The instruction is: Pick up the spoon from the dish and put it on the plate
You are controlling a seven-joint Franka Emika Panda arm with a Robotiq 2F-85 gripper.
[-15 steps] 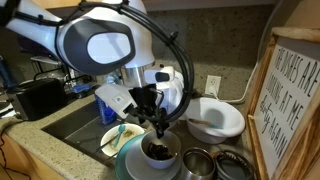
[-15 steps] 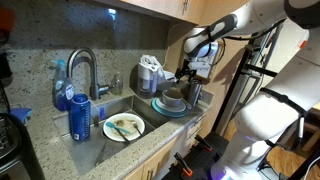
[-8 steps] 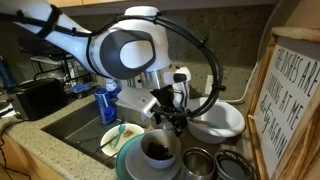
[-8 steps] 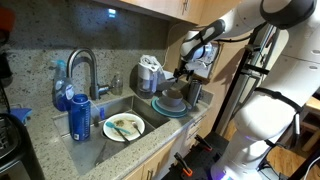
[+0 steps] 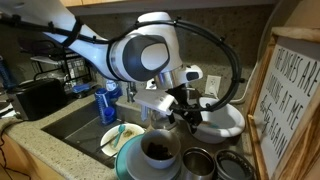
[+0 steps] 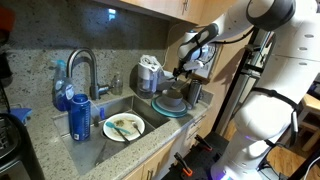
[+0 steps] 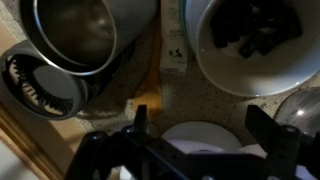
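The dish (image 5: 224, 121), a large deep white bowl, stands on the counter to the right of the sink. My gripper (image 5: 192, 114) hangs open just above its near rim. In the wrist view the dish's white rim (image 7: 200, 135) lies between my spread fingers (image 7: 140, 122), and my gripper (image 7: 205, 125) is empty. The spoon shows in the wrist view. The plate (image 5: 120, 136), small and white, lies in the sink with a pale teal utensil on it, and it also shows in an exterior view (image 6: 124, 126). My gripper (image 6: 181, 72) is small there.
A bowl with dark contents (image 5: 157, 151) sits on a teal-rimmed plate (image 5: 128, 163) at the sink's edge, below my gripper's left side. Metal cups (image 5: 196, 162) stand in front. A framed sign (image 5: 290, 100) leans at the right. A faucet (image 6: 82, 68) and a blue can (image 6: 80, 117) stand by the sink.
My arm has swung from above the bowl with dark contents over to the white dish. The gripper has stayed open and empty.
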